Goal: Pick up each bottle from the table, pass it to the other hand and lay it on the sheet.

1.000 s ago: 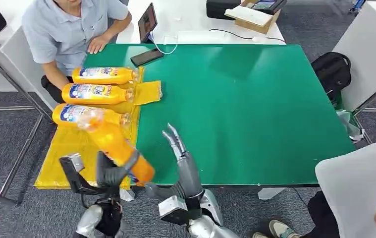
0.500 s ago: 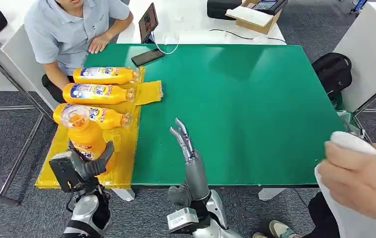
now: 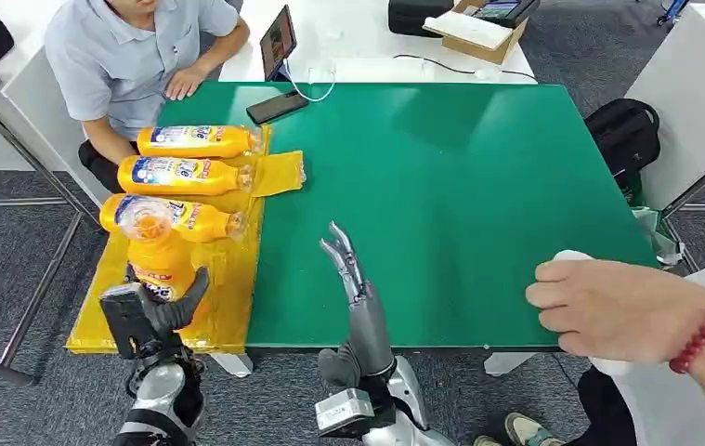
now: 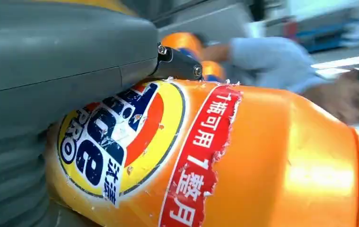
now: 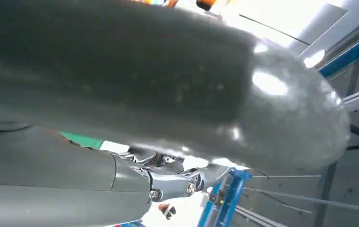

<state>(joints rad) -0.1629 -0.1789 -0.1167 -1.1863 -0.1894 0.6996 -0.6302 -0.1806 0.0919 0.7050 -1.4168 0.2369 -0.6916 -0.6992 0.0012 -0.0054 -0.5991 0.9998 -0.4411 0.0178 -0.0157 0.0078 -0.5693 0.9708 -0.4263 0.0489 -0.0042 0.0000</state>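
My left hand (image 3: 158, 311) grips an orange bottle (image 3: 153, 251) upright over the near part of the yellow sheet (image 3: 228, 297). Up close in the left wrist view, the bottle's label (image 4: 120, 142) lies against my left hand (image 4: 49, 71). Three more orange bottles (image 3: 195, 141) (image 3: 181, 175) (image 3: 181, 216) lie side by side on the sheet farther back. My right hand (image 3: 348, 269) stands over the table's near edge, fingers straight and apart, holding nothing; its thumb (image 5: 168, 85) looms large in the right wrist view.
A person's hand (image 3: 618, 307) with a red bead bracelet reaches in over the green table (image 3: 460, 186) at the near right corner, on something white. Another person sits at the far left. A phone (image 3: 276, 107) and a tablet (image 3: 276, 42) lie at the back.
My left hand swung the held bottle from tilted over the table to upright above the sheet. My right hand drew slightly right. The person's hand came in over the near right corner.
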